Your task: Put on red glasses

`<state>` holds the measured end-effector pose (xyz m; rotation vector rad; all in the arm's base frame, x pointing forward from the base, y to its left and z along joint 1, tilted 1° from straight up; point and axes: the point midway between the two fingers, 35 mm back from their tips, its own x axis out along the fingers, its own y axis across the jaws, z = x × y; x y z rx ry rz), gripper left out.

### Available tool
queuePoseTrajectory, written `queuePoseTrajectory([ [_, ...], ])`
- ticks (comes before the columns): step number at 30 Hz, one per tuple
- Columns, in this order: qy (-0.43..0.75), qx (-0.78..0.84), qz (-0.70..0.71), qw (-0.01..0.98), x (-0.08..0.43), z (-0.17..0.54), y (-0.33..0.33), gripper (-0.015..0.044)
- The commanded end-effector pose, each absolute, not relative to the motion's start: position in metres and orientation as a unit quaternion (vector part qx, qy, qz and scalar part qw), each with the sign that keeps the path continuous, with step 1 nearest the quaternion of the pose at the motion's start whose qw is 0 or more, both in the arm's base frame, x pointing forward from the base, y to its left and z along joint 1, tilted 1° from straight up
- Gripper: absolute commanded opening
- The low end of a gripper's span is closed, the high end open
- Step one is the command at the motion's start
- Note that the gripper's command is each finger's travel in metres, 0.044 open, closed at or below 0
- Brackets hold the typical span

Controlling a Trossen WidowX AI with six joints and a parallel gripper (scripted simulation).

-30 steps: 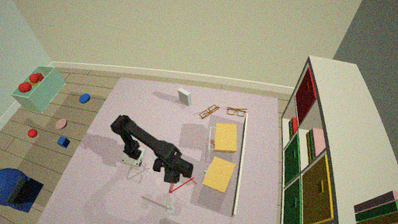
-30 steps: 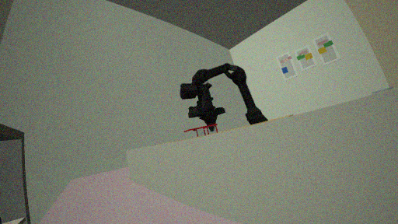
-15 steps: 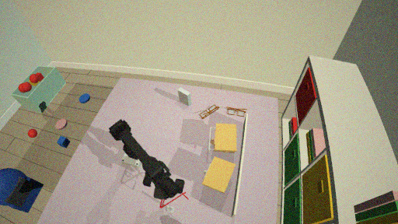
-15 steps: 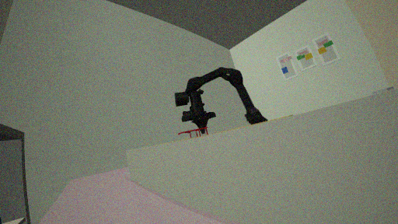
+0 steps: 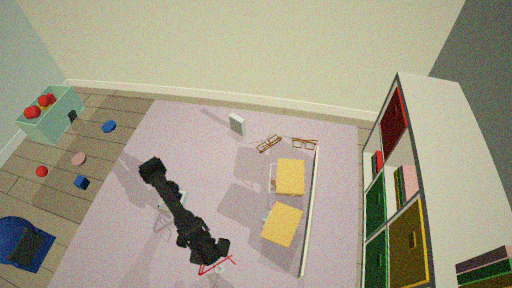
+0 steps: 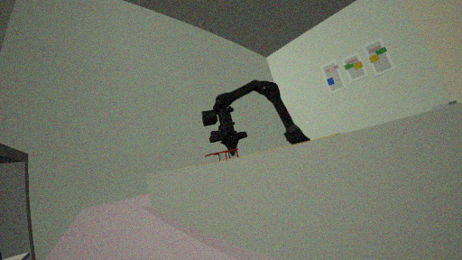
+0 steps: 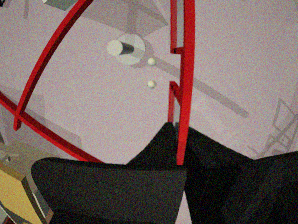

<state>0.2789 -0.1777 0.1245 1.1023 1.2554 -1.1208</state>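
Observation:
The red glasses (image 5: pixel 216 265) (image 6: pixel 222 153) (image 7: pixel 187 75) hang from my gripper (image 5: pixel 215 261) (image 6: pixel 233 153) (image 7: pixel 172 128), which is shut on their front frame near one end. In the wrist view the front runs up the image and the temples reach left; two pale nose pads float beside it. The glasses are in the air. Two yellow panels (image 5: pixel 290 176) (image 5: pixel 281 224) stand to the right in the top view; display heads under them cannot be made out clearly. No green tag is readable in any view.
A white post on a round base (image 7: pixel 115 48) is below the glasses. A long pale rail (image 5: pixel 308 215) runs beside the yellow panels. Two brown glasses (image 5: pixel 269 144) (image 5: pixel 304 144) and a small pale box (image 5: pixel 237 124) are at the back. A shelf unit (image 5: pixel 450 150) stands right.

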Motion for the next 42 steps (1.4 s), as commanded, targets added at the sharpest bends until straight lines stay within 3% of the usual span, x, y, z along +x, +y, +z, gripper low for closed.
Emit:
queuePoseTrajectory([
  [1,0.525,0.46,-0.471,0.539,0.28,0.123,-0.18,0.0],
  [14,0.525,0.46,-0.471,0.539,0.28,0.068,-0.181,0.0],
  [42,0.526,0.46,-0.471,0.539,0.268,0.067,-0.172,0.0],
])
